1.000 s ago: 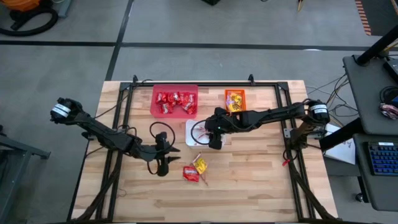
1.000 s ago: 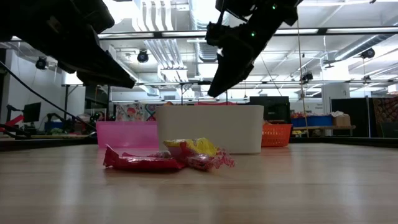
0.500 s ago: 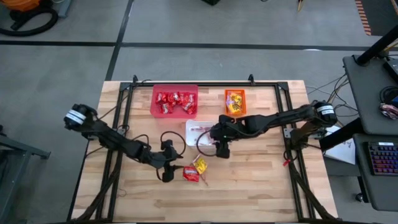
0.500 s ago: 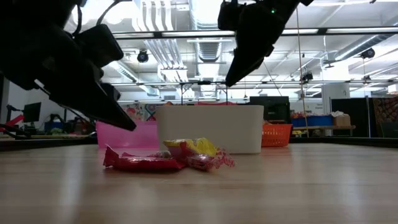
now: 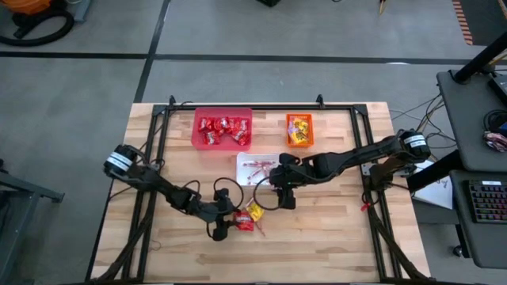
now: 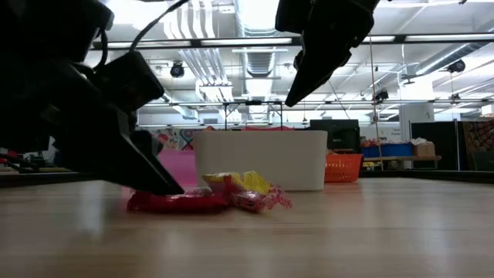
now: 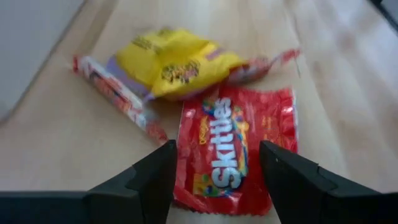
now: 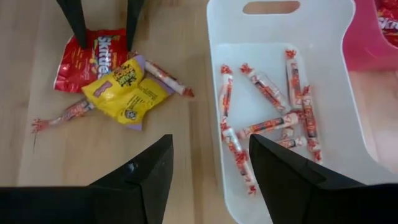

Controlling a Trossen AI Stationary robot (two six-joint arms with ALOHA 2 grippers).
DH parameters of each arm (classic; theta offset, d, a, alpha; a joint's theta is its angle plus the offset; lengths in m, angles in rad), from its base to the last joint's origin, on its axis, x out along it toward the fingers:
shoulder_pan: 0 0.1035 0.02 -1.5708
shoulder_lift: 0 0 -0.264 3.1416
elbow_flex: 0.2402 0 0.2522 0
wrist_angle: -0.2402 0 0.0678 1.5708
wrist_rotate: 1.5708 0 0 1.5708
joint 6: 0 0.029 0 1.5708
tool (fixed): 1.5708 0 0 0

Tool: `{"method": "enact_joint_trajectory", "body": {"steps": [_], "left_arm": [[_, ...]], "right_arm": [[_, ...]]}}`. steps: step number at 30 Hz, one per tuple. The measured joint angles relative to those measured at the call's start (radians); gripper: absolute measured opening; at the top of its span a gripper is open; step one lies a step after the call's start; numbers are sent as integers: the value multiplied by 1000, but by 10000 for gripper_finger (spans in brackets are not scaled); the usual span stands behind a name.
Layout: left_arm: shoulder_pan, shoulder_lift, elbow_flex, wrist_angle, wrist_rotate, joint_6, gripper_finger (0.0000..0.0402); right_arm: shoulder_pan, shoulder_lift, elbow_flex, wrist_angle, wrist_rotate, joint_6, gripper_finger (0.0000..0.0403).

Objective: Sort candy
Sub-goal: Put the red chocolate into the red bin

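A small pile of candy lies on the table near its middle: a shiny red packet (image 5: 242, 224) (image 7: 239, 149), a yellow packet (image 5: 255, 211) (image 7: 177, 62) and two red-and-white sticks (image 7: 115, 93) (image 8: 62, 115). The yellow packet rests partly on the sticks. My left gripper (image 5: 224, 225) (image 7: 217, 146) is open and low at the table, one finger on either side of the red packet's left end. My right gripper (image 5: 287, 198) (image 8: 210, 140) is open in the air between the pile and the white bin. My left gripper comes slanting down from the table's left with a finger (image 7: 155, 180) beside each long edge of the red packet (image 7: 186, 155), which lies flat on the table. Whether the fingers touch it, I cannot tell.
Three bins stand at the far side: a pink-red bin (image 5: 223, 128) holding red packets, an orange bin (image 5: 299, 130) holding yellow packets, and a white bin (image 5: 257, 168) (image 8: 348, 93) holding sticks. A black frame (image 5: 162, 158) runs along the table's edges. Bare wood lies near and to the right.
My left gripper has moved right and toward the near edge, and down to the table at the red packet. My right gripper has drawn back from over the white bin toward the near edge. The candy has stayed where it was.
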Motion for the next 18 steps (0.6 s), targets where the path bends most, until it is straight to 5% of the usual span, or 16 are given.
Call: {"method": "enact_joint_trajectory", "body": {"steps": [18], "left_arm": [[-3, 34, 3, -39, 14, -46, 179]], "right_arm": [[36, 0, -9, 2, 1, 37, 203]]}}
